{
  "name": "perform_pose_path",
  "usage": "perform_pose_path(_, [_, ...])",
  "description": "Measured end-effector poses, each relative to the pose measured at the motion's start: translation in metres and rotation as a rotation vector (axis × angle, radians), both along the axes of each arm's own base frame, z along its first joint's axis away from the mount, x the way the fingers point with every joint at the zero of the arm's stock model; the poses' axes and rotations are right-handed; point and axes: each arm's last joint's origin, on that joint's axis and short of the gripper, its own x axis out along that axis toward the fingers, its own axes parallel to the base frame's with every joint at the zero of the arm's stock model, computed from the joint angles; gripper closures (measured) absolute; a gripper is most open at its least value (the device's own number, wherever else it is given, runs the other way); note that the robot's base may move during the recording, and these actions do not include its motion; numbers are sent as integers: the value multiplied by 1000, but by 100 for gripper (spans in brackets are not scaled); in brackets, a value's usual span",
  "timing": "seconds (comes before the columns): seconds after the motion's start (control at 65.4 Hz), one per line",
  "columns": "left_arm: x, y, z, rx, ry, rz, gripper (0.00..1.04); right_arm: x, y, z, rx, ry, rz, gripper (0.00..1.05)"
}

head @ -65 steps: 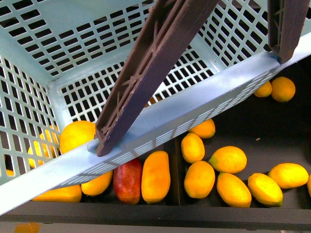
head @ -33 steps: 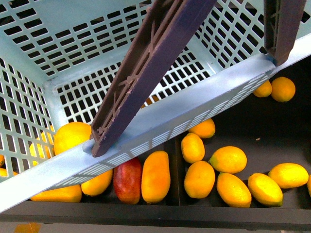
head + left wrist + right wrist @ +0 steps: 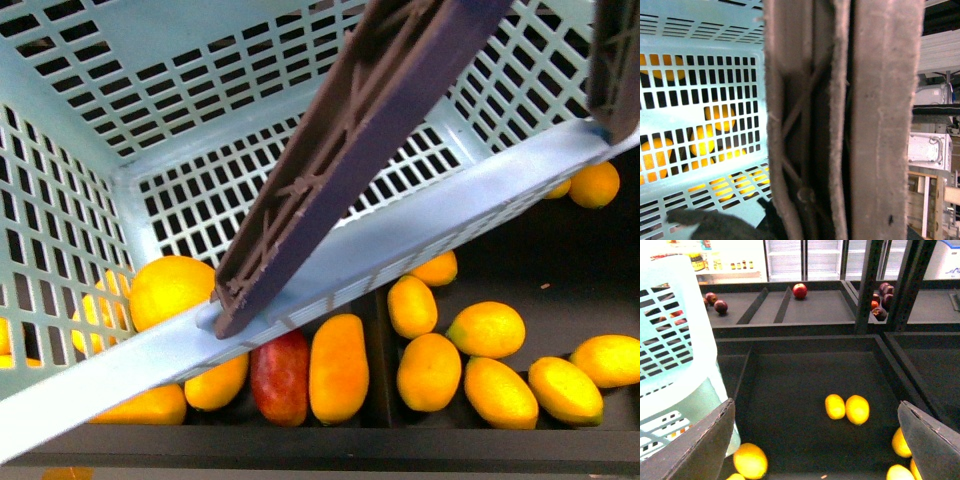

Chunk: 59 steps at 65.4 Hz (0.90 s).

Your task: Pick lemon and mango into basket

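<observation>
Dark bins [image 3: 600, 260] half hidden behind the basket [image 3: 460, 215]; right tool [image 3: 816, 410] spread; left tool [image 3: 725, 227] blocked by handle [image 3: 840, 120], grip unclear

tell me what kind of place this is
Probably a grocery store's produce section, or a mock-up of one: black display bins holding loose yellow fruit, a teal shopping basket, and glass-door coolers behind.

Teal slotted basket [image 3: 450, 215] hangs tilted above orange-yellow mango [image 3: 338, 368] and plumper lemon [image 3: 486, 329].
</observation>
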Motion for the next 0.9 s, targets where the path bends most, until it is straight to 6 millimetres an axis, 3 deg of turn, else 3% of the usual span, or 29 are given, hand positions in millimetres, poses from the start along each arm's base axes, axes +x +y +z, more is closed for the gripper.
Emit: perform_pose_path(0.902, [2, 3, 1, 11, -11, 26, 91, -1, 0, -1, 0, 1, 0, 9])
